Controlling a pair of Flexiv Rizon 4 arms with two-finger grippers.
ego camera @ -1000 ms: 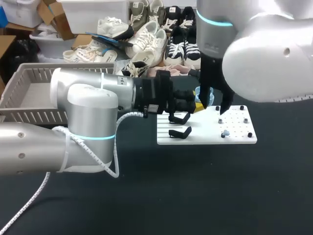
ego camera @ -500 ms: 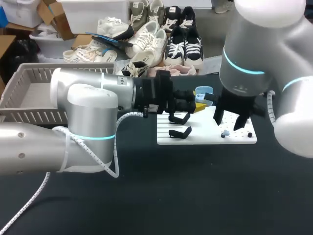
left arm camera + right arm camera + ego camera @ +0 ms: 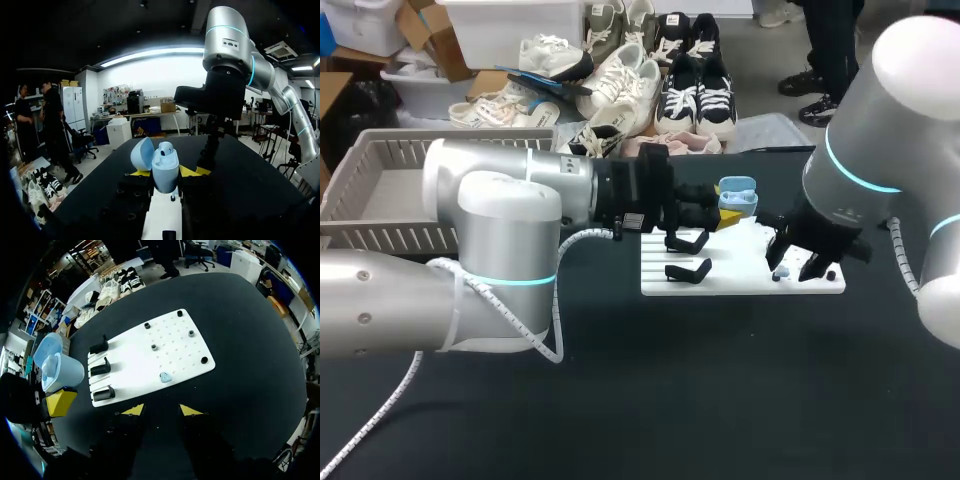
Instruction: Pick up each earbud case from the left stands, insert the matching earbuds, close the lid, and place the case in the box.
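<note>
While the left gripper (image 3: 165,174) clamped the light-blue earbud case (image 3: 165,162) between its yellow tips over the stand end of the white pegboard (image 3: 185,347), lid open and one bud seemingly seated, the right gripper (image 3: 162,411) hung with fingers apart above the board. It was just short of the loose blue earbud (image 3: 165,376) lying there. That bud looked small and rounded. An off-centre pinch could squirt it across the smooth board or turn it so that it would not seat. Pressing it home could tip the case, and the raised lid sat where the right arm might clip it.
</note>
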